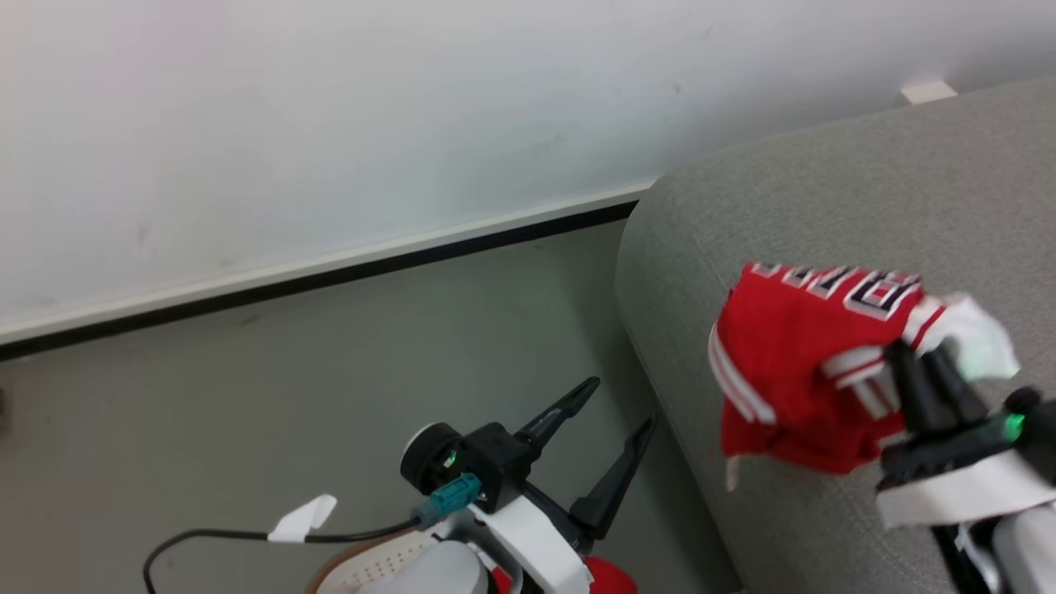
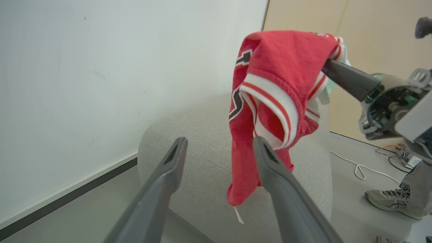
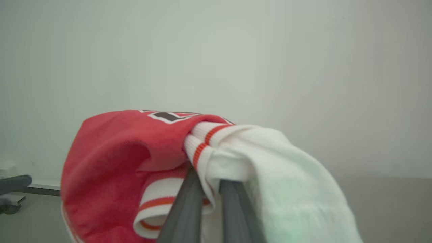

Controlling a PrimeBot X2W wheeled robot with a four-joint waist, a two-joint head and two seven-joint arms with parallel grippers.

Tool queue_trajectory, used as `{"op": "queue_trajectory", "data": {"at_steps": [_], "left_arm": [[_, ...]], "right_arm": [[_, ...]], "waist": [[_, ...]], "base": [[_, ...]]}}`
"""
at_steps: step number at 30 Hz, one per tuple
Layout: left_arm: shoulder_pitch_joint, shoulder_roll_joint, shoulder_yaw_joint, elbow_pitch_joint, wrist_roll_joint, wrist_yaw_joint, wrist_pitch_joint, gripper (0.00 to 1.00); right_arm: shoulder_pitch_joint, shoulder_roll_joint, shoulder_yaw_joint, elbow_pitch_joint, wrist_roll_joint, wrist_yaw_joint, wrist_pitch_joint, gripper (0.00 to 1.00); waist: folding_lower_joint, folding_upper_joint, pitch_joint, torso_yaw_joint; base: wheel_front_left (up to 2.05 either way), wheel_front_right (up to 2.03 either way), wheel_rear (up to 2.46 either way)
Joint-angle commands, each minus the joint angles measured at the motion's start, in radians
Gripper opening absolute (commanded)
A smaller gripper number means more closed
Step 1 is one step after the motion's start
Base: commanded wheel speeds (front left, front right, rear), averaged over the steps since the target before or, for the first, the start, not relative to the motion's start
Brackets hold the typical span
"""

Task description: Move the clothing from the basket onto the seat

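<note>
A red jersey with block lettering and white striped trim hangs above the grey seat, pinched by my right gripper, which is shut on its white trim. In the right wrist view the jersey drapes over the closed fingers. The left wrist view shows the jersey dangling over the seat. My left gripper stands open and empty over the floor, left of the seat. The basket peeks in at the bottom edge with more red clothing.
A white wall with a dark baseboard runs behind. A black cable with a white tag runs from my left gripper. A person's shoe and white cords are on the floor beyond the seat.
</note>
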Motion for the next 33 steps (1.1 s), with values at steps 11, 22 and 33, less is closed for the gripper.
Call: {"op": "queue_trajectory", "data": {"at_steps": [11,22,33], "left_arm": [[-0.097,0.042,-0.011,-0.007,0.045,-0.015,0.018,1.0],[-0.176,0.075,-0.004,-0.049,0.077,-0.005,0.028,1.0],[-0.222,0.069,0.0,-0.073,0.084,0.009,0.031,1.0]], "right_arm": [[-0.317,-0.18,-0.167,0.058,0.143,-0.002,0.0,0.0],[-0.542,-0.327,-0.296,0.293,0.199,-0.002,0.0,0.0],[-0.68,-0.39,-0.258,0.592,0.14,-0.002,0.0,0.0]], "waist": [[0.0,0.0,0.233,0.107],[0.0,0.0,0.434,0.203],[0.0,0.0,0.528,0.228]], "base": [[0.0,0.0,0.0],[0.0,0.0,0.0],[0.0,0.0,0.0]]}}
